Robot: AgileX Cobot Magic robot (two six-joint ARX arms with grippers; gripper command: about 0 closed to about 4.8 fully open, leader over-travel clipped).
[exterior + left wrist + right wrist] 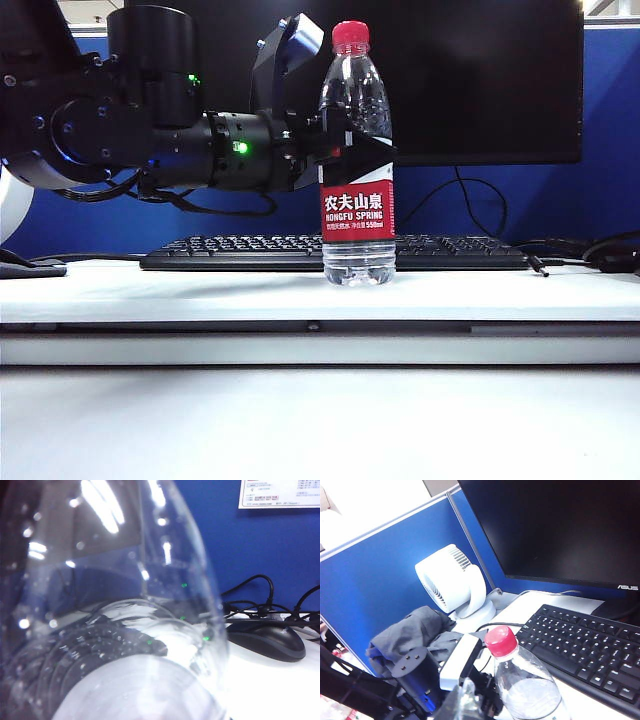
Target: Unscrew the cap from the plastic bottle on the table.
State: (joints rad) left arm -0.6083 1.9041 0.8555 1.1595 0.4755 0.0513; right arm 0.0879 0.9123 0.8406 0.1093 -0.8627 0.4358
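The plastic bottle (357, 215) stands upright on the table (200, 285), just in front of the keyboard, with the red cap (350, 35) on its neck. My left gripper (345, 150) reaches in from the left and straddles the bottle just above the label; I cannot make out whether its fingers press on it. In the left wrist view the clear bottle (125, 630) fills most of the frame and hides the fingers. My right gripper (468, 697) is shut and empty, hovering beside the bottle (530, 695), higher than the cap (501, 641). It does not show in the exterior view.
A black keyboard (250, 252) lies right behind the bottle, below a dark monitor (450, 80). A mouse (270, 640) and cables sit off to one side. A white fan (452, 582) and a grey cloth (410, 632) stand by the blue partition.
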